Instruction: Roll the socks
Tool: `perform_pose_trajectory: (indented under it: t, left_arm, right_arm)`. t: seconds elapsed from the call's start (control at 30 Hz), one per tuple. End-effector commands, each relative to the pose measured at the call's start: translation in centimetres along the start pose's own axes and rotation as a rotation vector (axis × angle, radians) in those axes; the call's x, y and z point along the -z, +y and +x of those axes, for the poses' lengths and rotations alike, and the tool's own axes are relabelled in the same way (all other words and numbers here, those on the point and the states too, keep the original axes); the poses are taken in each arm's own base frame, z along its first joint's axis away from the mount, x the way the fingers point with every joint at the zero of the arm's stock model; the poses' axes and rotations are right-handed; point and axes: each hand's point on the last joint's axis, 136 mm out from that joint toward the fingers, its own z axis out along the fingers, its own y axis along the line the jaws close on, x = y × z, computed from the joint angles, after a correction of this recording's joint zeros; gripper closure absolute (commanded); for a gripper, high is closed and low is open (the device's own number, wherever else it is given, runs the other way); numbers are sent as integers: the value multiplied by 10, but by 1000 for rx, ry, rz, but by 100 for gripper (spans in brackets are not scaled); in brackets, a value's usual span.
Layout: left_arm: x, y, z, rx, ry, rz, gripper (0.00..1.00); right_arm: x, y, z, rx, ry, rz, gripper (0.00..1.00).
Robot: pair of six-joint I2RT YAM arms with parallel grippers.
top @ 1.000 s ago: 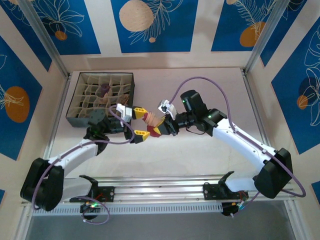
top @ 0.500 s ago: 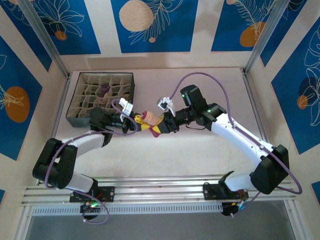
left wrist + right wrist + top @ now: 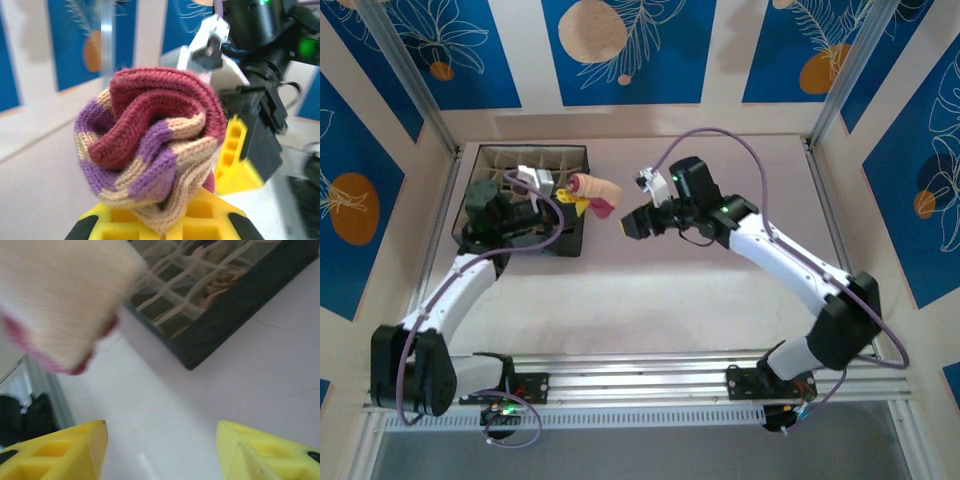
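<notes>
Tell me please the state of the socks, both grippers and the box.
striped sock, rolled up, held in the air
left gripper, shut on the striped sock
right gripper, open and empty
box, open on top, split into cells
brown sock, rolled, lying in one cell of the box

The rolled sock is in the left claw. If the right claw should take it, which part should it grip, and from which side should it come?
Grip the tan end of the rolled sock that sticks out to the right past the left claw. Come from the right, where the open right claw points toward it, closing across the round body. That end is free, and it looks thick enough to hold.
</notes>
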Motion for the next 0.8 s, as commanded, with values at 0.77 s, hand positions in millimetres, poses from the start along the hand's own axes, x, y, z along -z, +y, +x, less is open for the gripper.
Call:
perform_pose_trajectory:
  t: [0.77]
  left_arm:
    - [90,170,135,266,537,-659,100]
  right_arm:
    - [-200,-36,16,-232,299,171,52]
